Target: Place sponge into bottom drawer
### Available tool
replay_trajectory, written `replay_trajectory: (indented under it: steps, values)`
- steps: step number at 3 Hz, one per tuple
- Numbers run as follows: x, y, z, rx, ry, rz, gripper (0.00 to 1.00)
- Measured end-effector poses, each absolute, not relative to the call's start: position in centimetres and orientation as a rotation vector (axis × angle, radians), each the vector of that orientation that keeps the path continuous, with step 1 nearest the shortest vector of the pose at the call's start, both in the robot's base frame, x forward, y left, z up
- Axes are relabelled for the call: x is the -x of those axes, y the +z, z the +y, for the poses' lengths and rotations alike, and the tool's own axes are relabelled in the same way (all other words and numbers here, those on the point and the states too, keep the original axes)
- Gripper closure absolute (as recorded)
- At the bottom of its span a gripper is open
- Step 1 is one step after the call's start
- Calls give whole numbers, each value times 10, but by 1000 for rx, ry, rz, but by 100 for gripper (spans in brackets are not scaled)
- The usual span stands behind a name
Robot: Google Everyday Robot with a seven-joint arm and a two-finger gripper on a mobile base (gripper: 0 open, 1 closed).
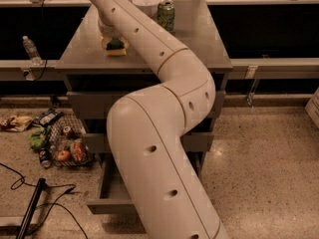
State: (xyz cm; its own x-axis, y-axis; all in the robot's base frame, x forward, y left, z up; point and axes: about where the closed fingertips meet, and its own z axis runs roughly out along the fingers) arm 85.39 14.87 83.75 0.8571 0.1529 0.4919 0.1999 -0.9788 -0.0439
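The sponge [116, 49], a yellow block with a dark green top, lies on the grey cabinet top [199, 39] near its left front. My gripper [112, 38] is right over the sponge at the end of the long white arm, and the wrist hides most of it. I cannot tell whether it touches the sponge. The bottom drawer [105, 190] is pulled open at floor level, and my arm covers most of it. The two upper grey drawers are shut.
A green soda can [166, 15] and a white bowl [146, 4] stand at the back of the cabinet top. A water bottle [31, 49] stands on a ledge at left. A wire basket of food [67, 146], loose packets and a black pole with cables [31, 210] lie on the floor at left.
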Motion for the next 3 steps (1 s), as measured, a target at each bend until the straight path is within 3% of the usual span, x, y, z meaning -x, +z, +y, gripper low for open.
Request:
replay_trajectory:
  steps: [2,3]
  values:
    - [-840,860,125,2858,-740,-205,100]
    - [-795,916,92,2650,-704,-72,100]
